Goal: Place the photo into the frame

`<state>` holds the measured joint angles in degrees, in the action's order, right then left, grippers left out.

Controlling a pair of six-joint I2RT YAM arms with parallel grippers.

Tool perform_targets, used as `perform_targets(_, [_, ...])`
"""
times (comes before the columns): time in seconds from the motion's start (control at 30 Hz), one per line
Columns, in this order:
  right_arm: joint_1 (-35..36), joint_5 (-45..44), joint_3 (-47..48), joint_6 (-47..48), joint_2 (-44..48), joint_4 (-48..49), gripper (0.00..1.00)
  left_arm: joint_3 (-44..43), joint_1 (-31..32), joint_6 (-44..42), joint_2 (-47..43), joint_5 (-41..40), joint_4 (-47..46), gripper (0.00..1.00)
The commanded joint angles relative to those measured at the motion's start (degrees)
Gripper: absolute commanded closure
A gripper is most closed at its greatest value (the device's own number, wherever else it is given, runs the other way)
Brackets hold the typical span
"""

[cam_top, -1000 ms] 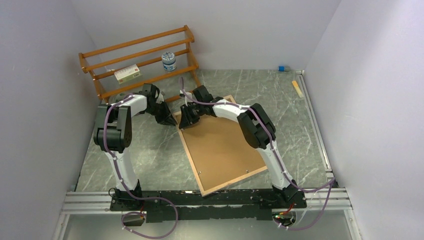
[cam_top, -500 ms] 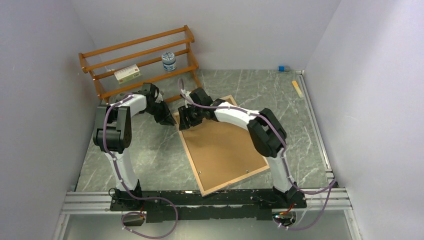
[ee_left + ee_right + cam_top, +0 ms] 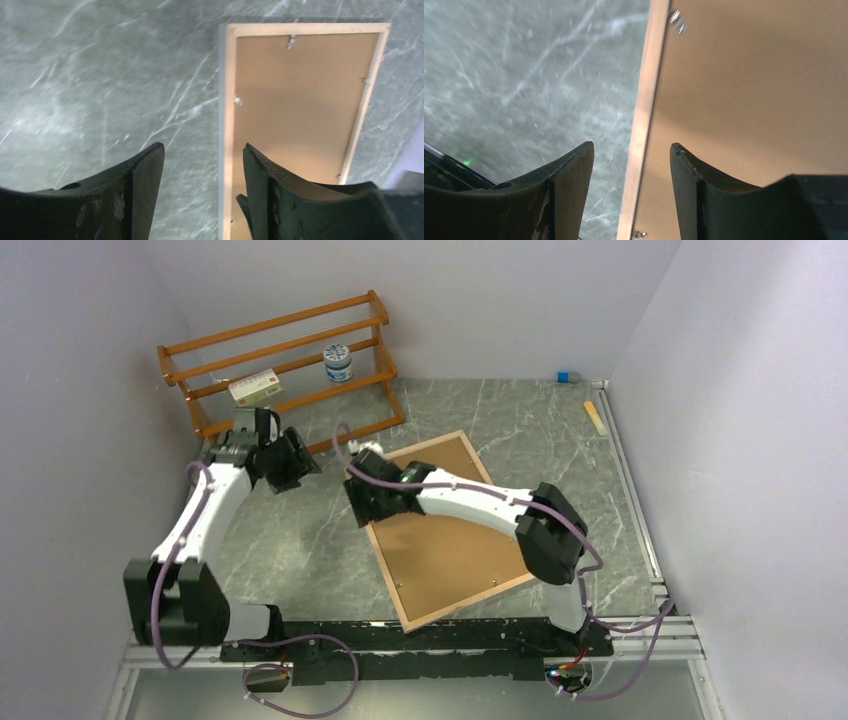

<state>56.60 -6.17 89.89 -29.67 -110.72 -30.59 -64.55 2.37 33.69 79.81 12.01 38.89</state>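
The frame [image 3: 471,601] lies flat on the green marbled bench [image 3: 300,540], back upward, turned askew. Its pale wood rim encloses a plain brown hardboard backing sheet [image 3: 450,545], and small metal tabs [image 3: 238,101] sit along the rim's inner edge. The right fingers [image 3: 569,192] are spread apart with nothing between them, poised above the frame's left rim [image 3: 646,100] near its far corner; whether they touch it cannot be told. The left fingers [image 3: 145,192] are likewise parted and hold nothing, above bare bench just left of the frame. Behind them stands an orange-brown slatted wooden rack [image 3: 300,318] carrying a small box [image 3: 254,388] and a white-and-blue tin [image 3: 338,363].
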Motion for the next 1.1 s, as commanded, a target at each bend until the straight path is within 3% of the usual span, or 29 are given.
perform_targets(0.0, [4.4,-7.2,4.1,-5.9,-5.1,-9.5,0.39,6.0,-0.9,4.0,-10.0,-8.8,4.5,0.32])
perform_targets(0.27, [7.5,-10.6,10.0,-9.6,-13.2,-16.8,0.43,14.4,-2.2,7.3,-19.3,-6.9,5.4,0.27])
perform_targets(0.6, [9.7,-9.8,13.4,-10.6,-17.5,-19.8,0.8,19.3,-4.7,7.7,-17.1,3.1,1.4,0.23])
perform_targets(0.7, [9.8,-10.6,13.7,-11.0,-16.0,-20.3,0.93,20.7,-5.5,7.9,-15.7,8.5,-2.1,0.19])
perform_targets(0.8, [9.8,-10.9,13.3,-9.9,-12.6,-19.1,1.0,21.8,-5.6,7.5,-13.7,14.5,-6.7,0.15])
perform_targets(1.0, [9.4,-5.8,12.6,-5.3,-2.9,-14.1,1.0,23.7,-5.7,5.5,-7.9,32.5,-19.5,0.17])
perform_targets(1.07, [9.1,-3.3,12.3,-3.7,-0.6,-13.1,1.0,23.8,-5.6,6.1,-5.6,35.1,-23.1,0.17])
